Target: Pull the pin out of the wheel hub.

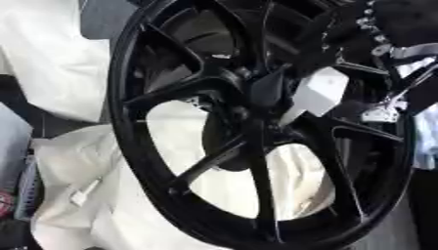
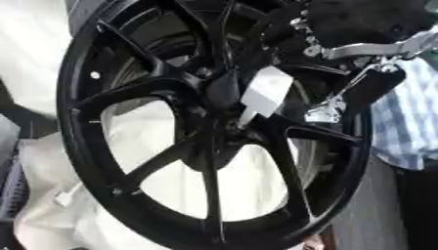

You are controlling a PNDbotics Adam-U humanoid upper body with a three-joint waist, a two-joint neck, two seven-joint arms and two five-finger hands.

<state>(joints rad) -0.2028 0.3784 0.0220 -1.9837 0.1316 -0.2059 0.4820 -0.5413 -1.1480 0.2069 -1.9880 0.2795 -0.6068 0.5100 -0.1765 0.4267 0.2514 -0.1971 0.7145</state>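
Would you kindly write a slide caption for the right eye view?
Robot's right hand at the centre of a black spoked wheel, a white block-shaped piece at its fingers beside the hub.

Both views are soft and slightly blurred, with fine detail smeared. Even, diffuse light falls on the scene; the white cloth (image 1: 51,58) behind is nearly blown out. The black wheel (image 2: 214,195) reads as near silhouette, with faint sheen along its spokes.

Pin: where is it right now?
The white pin sits at the centre of the black wheel, angled up to the right from the hub, with the right hand just beyond it at upper right.
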